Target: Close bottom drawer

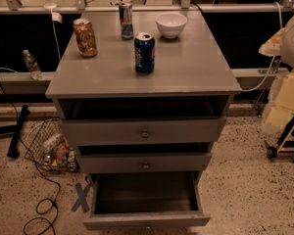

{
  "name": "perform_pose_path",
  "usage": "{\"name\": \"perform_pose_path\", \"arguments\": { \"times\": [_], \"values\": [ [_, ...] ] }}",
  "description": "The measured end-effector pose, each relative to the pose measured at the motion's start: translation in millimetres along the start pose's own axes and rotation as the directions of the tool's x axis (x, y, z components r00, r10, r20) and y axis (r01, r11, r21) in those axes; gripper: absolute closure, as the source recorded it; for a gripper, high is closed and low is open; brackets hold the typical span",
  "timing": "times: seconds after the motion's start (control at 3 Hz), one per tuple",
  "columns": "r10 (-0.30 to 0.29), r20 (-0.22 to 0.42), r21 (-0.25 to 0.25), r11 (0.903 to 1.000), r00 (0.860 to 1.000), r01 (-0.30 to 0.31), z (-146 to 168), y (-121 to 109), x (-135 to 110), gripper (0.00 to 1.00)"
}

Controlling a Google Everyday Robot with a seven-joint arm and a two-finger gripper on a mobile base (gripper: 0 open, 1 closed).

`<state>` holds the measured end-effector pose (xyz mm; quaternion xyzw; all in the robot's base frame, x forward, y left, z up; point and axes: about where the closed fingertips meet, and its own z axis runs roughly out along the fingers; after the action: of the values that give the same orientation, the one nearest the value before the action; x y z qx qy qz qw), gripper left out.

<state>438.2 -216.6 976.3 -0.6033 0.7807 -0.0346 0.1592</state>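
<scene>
Below the desk's front edge, at floor level, the bottom drawer (146, 221) stands pulled far out toward the camera. Its flat grey front faces the viewer, and the front's long axis runs left to right, parallel to the front edge of the desk top (196, 67). The dark, boxy inside is exposed from above. The drawer's own knob shows just above the lower border.

The middle drawer (186, 161) and the top drawer (186, 129) sit slightly proud of the carcass. Each carries one small round knob at centre.

On the desk top:
- A blue Pepsi can (144, 53) stands upright near the centre, its white "pepsi" lettering running vertically.
- An orange-gold can (85, 37) stands near the left edge, slightly tilted. Its print is not legible.
- A slim blue-and-silver can (126, 21) stands by the back edge. Its label is not legible.
- A white bowl (171, 24) sits just to the right of the slim can.

On the floor, a wire basket (36, 141) lies off the front left corner, and a tape cross (82, 197) lies beside the open drawer.

The gripper (277, 43) hangs beyond the desk's right edge, well apart from the bottom drawer. Whether it is apart or together cannot be told.
</scene>
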Motion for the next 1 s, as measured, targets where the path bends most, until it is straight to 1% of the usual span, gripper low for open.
{"name": "perform_pose_path", "arguments": {
  "times": [0.33, 0.67, 1.0],
  "values": [
    [0.0, 0.0, 0.0, 1.0, 1.0, 0.0, 0, 0, 0, 0.0],
    [0.032, -0.022, -0.002, 0.9995, 0.999, -0.032, 19, 5, 7, 0.0],
    [0.15, -0.063, -0.019, 0.9883, 0.987, -0.152, 83, 22, 34, 0.0]
  ]
}}
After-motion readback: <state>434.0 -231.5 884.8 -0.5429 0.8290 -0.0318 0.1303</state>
